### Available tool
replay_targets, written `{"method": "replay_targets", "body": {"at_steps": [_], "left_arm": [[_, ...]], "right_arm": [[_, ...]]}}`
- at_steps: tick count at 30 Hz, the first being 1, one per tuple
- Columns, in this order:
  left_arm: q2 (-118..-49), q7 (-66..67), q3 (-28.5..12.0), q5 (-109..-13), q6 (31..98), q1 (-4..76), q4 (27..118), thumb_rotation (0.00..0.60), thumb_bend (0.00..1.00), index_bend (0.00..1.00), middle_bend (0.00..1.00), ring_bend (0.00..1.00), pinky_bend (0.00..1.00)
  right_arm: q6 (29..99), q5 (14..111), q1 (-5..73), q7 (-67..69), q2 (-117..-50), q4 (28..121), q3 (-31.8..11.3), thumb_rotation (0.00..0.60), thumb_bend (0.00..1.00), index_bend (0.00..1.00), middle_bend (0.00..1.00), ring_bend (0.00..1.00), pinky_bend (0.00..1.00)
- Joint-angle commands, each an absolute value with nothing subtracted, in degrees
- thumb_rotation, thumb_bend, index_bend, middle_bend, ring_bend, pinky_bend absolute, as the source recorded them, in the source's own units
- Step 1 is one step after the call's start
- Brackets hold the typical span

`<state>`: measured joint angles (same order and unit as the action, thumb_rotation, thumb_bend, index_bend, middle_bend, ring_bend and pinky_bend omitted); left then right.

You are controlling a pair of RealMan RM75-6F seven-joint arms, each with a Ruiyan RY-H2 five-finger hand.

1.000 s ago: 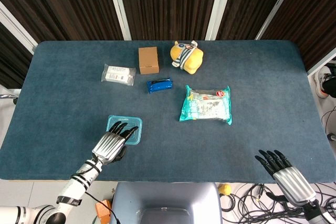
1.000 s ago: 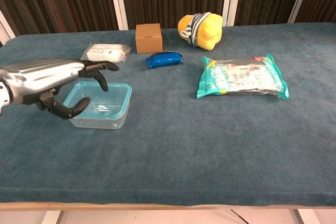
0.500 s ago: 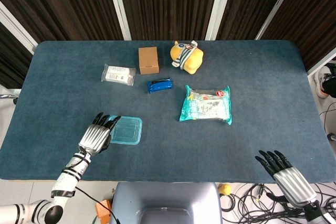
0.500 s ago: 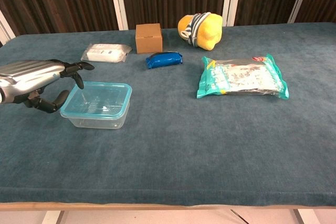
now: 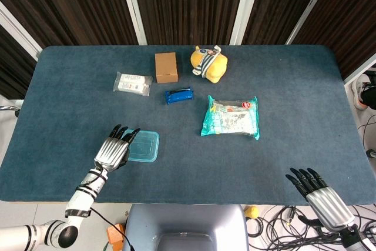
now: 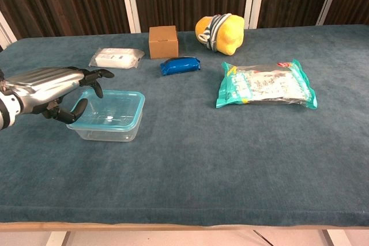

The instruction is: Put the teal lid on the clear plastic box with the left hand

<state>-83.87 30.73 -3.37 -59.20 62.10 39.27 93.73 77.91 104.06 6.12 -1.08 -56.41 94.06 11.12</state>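
The clear plastic box [image 6: 108, 125] stands near the table's front left, and the teal lid [image 6: 110, 108] lies flat on top of it [image 5: 143, 146]. My left hand [image 6: 51, 86] hovers at the box's left side, holding nothing. Its fingers [image 6: 97, 76] are spread and reach over the lid's left corner, with the thumb hanging beside the box wall. The head view shows that hand [image 5: 114, 151] just left of the lid. My right hand [image 5: 325, 200] is open past the table's front edge at the lower right, far from the box, and appears only in the head view.
Behind the box lie a white packet [image 6: 116, 57], a brown carton [image 6: 162, 41], a blue pouch [image 6: 181, 64] and a yellow plush toy [image 6: 219, 33]. A teal snack bag [image 6: 266, 86] lies to the right. The table's front edge [image 6: 184, 223] is close.
The left hand sank a little and drew back to the left, then crept a little right so its fingertips are over the lid's left corner. The lid stays on the box.
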Motion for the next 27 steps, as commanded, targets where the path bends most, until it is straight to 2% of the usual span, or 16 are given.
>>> {"method": "replay_targets", "body": {"at_steps": [1,27], "left_arm": [[-84.4,31.6,-3.8,-58.5,61.9,39.5,93.4,0.6,0.72,0.0,0.25,0.06,0.0],[-85.1,35.9,-3.6,-54.2,59.8,40.3,92.9,0.6,0.72,0.0,0.25,0.04,0.0]], "right_arm": [[77.9,104.1,6.2,-1.0,-56.4,94.0,11.1,0.6,0.03,0.0,0.0,0.0,0.0],[78.0,104.0,6.1,-0.9,-56.3,94.0,11.0,0.6,0.03,0.0,0.0,0.0,0.0]]}}
